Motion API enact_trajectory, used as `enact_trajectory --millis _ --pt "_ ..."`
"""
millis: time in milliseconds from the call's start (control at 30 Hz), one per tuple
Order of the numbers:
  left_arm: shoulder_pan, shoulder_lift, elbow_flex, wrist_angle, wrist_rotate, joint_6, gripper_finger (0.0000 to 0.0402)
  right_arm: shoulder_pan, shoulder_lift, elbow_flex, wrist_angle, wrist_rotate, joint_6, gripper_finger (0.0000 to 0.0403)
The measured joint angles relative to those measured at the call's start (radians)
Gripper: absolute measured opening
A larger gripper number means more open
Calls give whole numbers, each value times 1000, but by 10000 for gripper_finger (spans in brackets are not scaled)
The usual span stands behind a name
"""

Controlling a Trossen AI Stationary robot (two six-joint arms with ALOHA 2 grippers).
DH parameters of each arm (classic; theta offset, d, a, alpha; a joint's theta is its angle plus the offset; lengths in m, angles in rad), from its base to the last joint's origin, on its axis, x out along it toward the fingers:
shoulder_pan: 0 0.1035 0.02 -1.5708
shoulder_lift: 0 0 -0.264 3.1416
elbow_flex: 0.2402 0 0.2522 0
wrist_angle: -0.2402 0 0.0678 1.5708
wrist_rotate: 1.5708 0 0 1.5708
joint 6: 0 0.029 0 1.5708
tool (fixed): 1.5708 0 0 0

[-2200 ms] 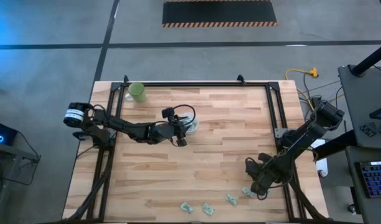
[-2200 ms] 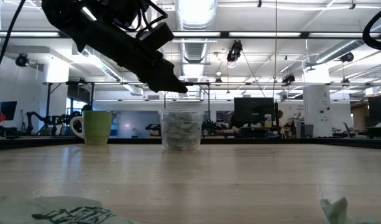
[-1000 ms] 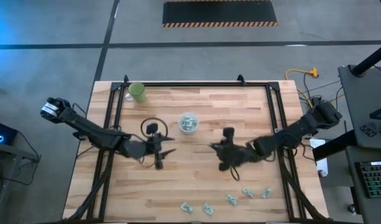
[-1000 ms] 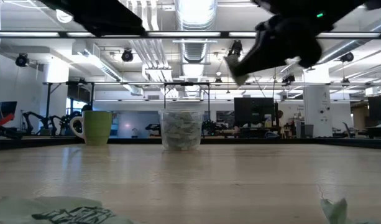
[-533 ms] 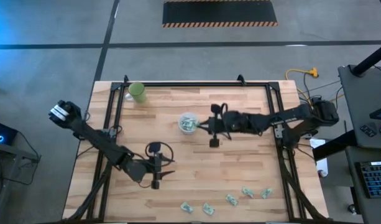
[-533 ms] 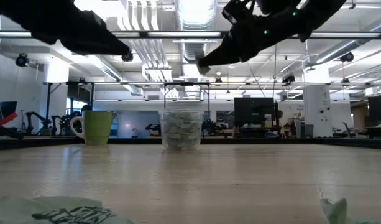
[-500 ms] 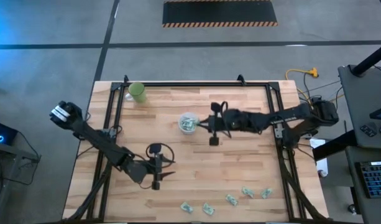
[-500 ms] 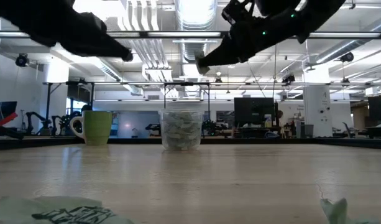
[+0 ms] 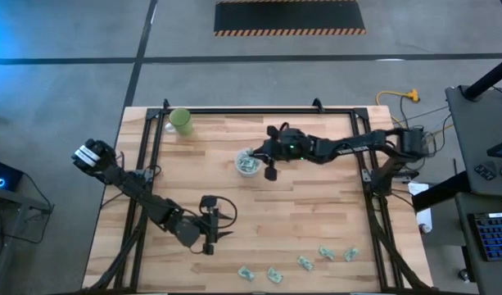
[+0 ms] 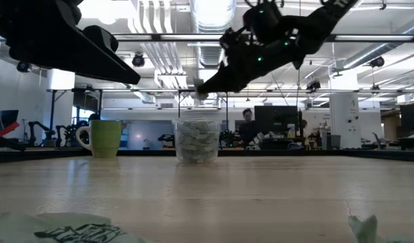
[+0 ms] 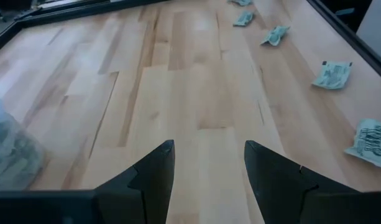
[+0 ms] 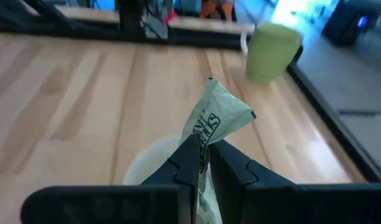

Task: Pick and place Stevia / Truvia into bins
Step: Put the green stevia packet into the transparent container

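Note:
The clear cup (image 9: 247, 163) stands mid-table, partly filled with packets; in the low view the cup (image 10: 196, 140) shows them through its wall. My right gripper (image 9: 254, 155) hangs just above the cup's rim, shut on one pale green Stevia packet (image 12: 215, 118). Several more packets (image 9: 305, 262) lie flat near the table's near edge. My left gripper (image 9: 210, 247) hovers open over bare wood, left of those packets (image 11: 332, 73), touching nothing. My right gripper pinches the packet's lower end (image 12: 204, 144) between its two fingertips (image 12: 189, 160). The packet's free, crumpled end (image 12: 222, 99) sticks out past the fingers. It is lifted clear, over the cup's rim (image 12: 140, 163). In the low view the fingers (image 10: 210, 82) slant down from the table's right.
An opaque light-green mug (image 9: 181, 121) stands at the far left corner. A black frame rail (image 9: 361, 139) runs along the table's edges. Bare wood lies between the cup and the near packets. A person (image 10: 247, 125) shows in the room behind.
My right gripper, shut on the packet, has swung from the table's near right toward the far left and now hangs over the clear cup. My left gripper has drawn back from mid-table toward the near edge, staying open.

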Motion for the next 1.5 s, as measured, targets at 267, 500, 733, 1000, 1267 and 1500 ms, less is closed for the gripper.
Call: enact_trajectory --millis 267,500,733,1000,1267,1500 --pt "-8 -5 -1 -5 1 0 178 -26 102 190 -322 1 4 28" --pt "-9 -5 -3 -9 2 0 178 -27 176 342 -553 4 -16 28" --pt "-9 -5 -5 -11 4 0 178 -27 232 401 -639 4 -49 28" --pt "-9 -5 -6 -12 4 0 178 -27 218 403 -689 4 -78 44" --pt "-9 -5 -7 -14 4 0 178 -28 213 416 -711 9 -76 121" --pt "-10 -5 -7 -15 4 0 178 -23 188 501 -806 13 -74 164"
